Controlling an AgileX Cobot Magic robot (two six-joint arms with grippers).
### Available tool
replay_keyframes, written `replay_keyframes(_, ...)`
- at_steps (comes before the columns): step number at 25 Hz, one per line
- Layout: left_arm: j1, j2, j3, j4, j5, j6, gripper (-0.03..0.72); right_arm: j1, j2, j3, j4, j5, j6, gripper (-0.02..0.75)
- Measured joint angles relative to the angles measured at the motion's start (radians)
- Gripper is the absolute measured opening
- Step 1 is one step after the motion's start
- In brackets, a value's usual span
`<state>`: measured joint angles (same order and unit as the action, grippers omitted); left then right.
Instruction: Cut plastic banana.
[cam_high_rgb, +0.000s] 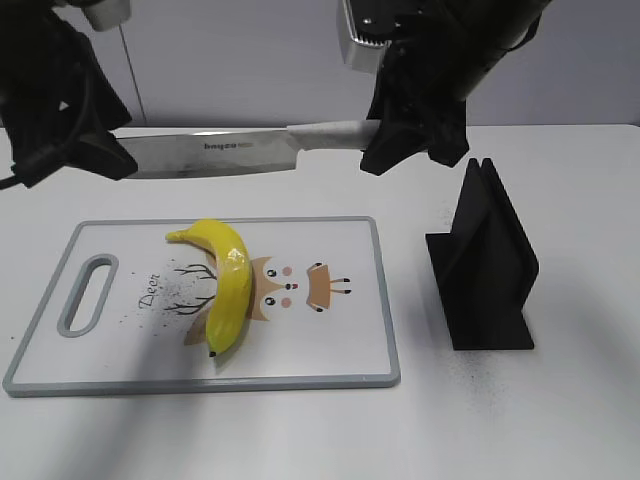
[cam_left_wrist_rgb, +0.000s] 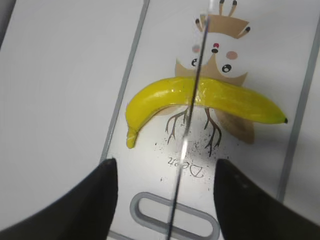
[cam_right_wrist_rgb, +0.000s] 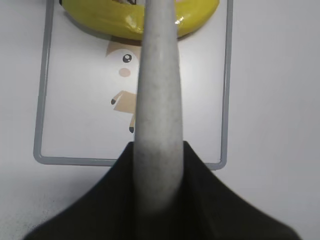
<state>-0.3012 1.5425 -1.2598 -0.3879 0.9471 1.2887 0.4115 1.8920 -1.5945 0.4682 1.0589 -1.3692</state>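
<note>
The plastic banana lies curved on the white cutting board, over its deer drawing. It also shows in the left wrist view and the right wrist view. My right gripper is shut on the grey handle of a kitchen knife, held level above the board. My left gripper is open, its fingers wide apart on either side of the blade's far end. The blade runs across the banana's middle in the left wrist view.
A black knife stand stands on the white table right of the board. The board has a grey rim and a handle slot at its left end.
</note>
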Motion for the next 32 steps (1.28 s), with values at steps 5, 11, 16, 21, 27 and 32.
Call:
replay_keyframes(5, -0.001, 0.065, 0.0, 0.001, -0.026, 0.01, 0.463, 0.0, 0.02, 0.0, 0.041, 0.002, -0.019, 0.162)
replay_keyframes(11, -0.004, 0.115, 0.0, -0.004, -0.026, 0.018, 0.041, 0.0, 0.071, -0.003, 0.044, -0.022, -0.027, 0.162)
replay_keyframes(16, -0.004, 0.199, 0.0, -0.011, -0.052, 0.024, 0.018, 0.0, 0.123, -0.003, 0.022, -0.046, 0.025, 0.163)
replay_keyframes(21, -0.004, 0.333, 0.003, -0.031, -0.105, 0.033, 0.019, 0.001, 0.224, -0.003, 0.0, -0.057, 0.07, 0.164)
replay_keyframes(27, -0.005, 0.449, 0.046, -0.071, -0.21, 0.044, 0.025, 0.026, 0.357, -0.021, -0.113, -0.091, 0.166, 0.178)
replay_keyframes(32, -0.004, 0.456, 0.042, -0.087, -0.208, 0.044, 0.029, 0.037, 0.365, -0.025, -0.157, -0.097, 0.217, 0.184)
